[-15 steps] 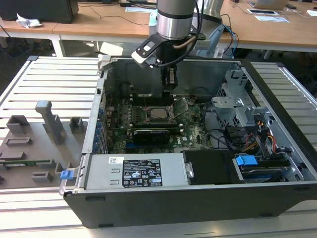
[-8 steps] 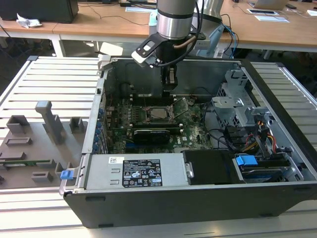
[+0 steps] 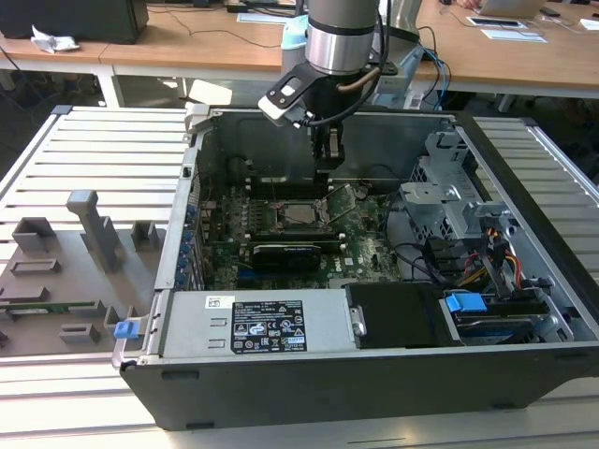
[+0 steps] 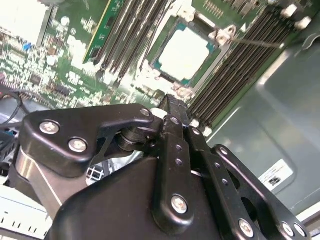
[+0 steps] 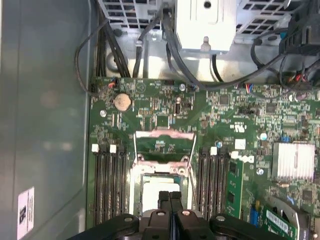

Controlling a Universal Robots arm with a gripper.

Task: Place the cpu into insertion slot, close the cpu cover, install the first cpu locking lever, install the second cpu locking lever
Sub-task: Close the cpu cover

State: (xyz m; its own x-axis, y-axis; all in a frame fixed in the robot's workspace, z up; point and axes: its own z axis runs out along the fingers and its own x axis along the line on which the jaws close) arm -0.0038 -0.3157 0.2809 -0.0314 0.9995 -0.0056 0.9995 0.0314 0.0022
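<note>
Silver-grey power box (image 3: 267,323) along the near wall of the case (image 3: 309,383), labelled on top, with a blue tab (image 3: 125,329) at its corner on the exterior view's left. Behind it a long black card (image 3: 285,253) on edge across the green board (image 3: 370,248).

Just past the card, the cpu (image 3: 299,213), flat in the insertion slot (image 4: 216,37), pale face up. Cpu cover (image 5: 164,134) tipped up and open to the right of the socket in the exterior view, board visible through its window.

Gripper (image 3: 325,182) low over the socket's far side. Fingers (image 5: 163,200) pressed tight together, nothing between them.

Memory slots (image 5: 107,185) close on both flanks of the socket. Thin wire lever (image 4: 255,42) slanting over one bank.

Open room straight above the socket only. Drive cage (image 3: 449,187) and cables (image 3: 468,257) crowding the exterior view's right.

Grey holders (image 3: 94,229) on the slatted table (image 3: 103,150), right beside the case.

Near part of the socket hidden behind the fingers in the first wrist view. Lever ends hard to make out.
</note>
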